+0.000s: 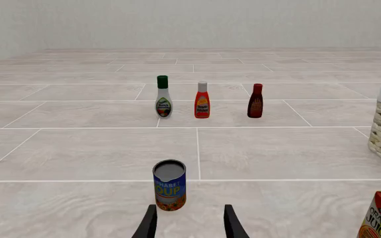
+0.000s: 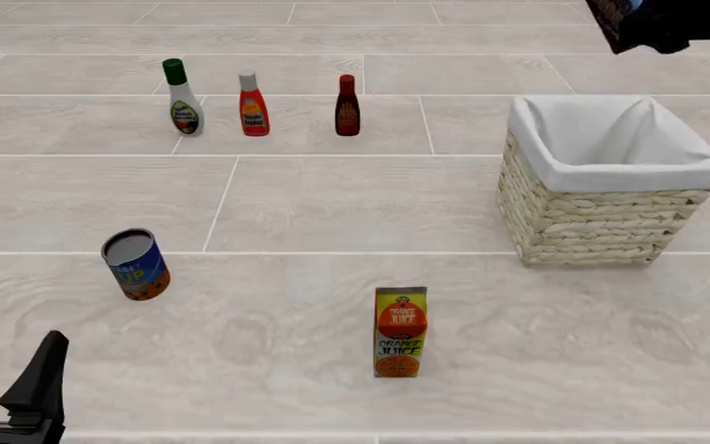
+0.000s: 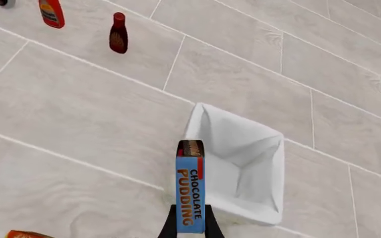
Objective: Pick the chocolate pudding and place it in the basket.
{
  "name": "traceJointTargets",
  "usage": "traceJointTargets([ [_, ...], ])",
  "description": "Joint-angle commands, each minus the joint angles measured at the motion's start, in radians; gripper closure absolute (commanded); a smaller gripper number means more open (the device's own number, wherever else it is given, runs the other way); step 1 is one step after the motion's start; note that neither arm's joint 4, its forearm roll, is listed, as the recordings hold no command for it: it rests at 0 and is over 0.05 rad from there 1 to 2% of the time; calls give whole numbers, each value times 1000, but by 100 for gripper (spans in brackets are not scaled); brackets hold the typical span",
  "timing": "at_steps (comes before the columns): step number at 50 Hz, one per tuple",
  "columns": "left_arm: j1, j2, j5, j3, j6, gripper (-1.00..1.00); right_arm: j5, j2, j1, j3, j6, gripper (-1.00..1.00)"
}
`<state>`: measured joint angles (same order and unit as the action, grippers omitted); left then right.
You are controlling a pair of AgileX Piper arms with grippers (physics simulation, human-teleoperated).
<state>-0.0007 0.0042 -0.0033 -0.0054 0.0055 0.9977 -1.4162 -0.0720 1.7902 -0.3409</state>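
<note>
Right gripper (image 3: 190, 229) clamps the chocolate pudding (image 3: 190, 191) — box held high above the basket (image 2: 608, 208), over its white-lined rim. Left gripper (image 1: 189, 220) hangs low with its fingers spread, holding nothing. Orange juice carton (image 2: 401, 331) stands nearest, then the alphabet soup can (image 2: 136, 265) — smaller, upright.
</note>
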Motion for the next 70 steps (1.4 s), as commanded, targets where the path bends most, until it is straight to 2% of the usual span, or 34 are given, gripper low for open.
traceJointTargets([
  [1,0,0,0,1,-1,-100,28,-9,57,24,54,100],
  [20,0,0,0,1,-1,-100,42,-25,118,46,52,100],
  [27,0,0,0,1,-1,-100,50,-38,112,51,56,100],
  [35,0,0,0,1,-1,-100,76,-65,124,91,40,100],
  [40,0,0,0,1,-1,-100,87,-94,160,114,20,100],
  [53,0,0,0,1,-1,-100,62,-133,167,116,24,100],
  [70,0,0,0,1,0,-100,82,-231,172,226,25,100],
])
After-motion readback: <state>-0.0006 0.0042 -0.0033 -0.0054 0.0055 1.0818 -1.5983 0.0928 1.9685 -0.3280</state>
